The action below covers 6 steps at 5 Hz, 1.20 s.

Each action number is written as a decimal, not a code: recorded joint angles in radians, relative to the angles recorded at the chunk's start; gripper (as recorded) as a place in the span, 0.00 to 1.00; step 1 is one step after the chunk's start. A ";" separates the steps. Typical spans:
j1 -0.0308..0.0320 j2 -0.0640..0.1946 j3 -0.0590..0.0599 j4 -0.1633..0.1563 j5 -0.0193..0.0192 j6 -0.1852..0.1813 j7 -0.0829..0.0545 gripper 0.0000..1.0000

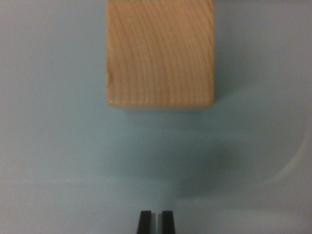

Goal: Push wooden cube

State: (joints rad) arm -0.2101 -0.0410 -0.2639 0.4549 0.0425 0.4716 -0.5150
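Wrist view shows our gripper at the bottom edge, its two dark fingertips standing side by side with only a thin sliver of light between them — the jaws are drawn together and hold nothing. Taking the gripper as our landmark, the wooden cube lies straight ahead of it, higher in the frame and a shade toward the wrist view's right, its top edge cut off by the picture. Bare stretch of the pale table separates the two, so we are apart from the block, not touching it. A soft shadow lies on the table between us and the cube's near face. We judge that we are in the approach step: the fingers are closed into a blunt pusher and lined up with the block, but contact is not yet made. The next move, as we read it, calls for a straight advance along the table toward the middle of the near face — keeping low and centred, since an off-centre touch would likely turn the cube rather than slide it.
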 joint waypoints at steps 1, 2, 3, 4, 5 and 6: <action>0.0002 0.002 0.001 0.003 0.0006 0.001 0.000 1.00; 0.0002 0.002 0.001 0.003 0.0006 0.001 0.000 1.00; 0.0013 0.013 0.004 0.017 0.0034 0.004 0.002 1.00; 0.0013 0.013 0.004 0.017 0.0034 0.004 0.002 1.00; 0.0030 0.030 0.009 0.041 0.0081 0.011 0.006 1.00; 0.0030 0.030 0.009 0.041 0.0081 0.011 0.006 1.00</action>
State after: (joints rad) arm -0.2071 -0.0106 -0.2553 0.4957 0.0506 0.4825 -0.5090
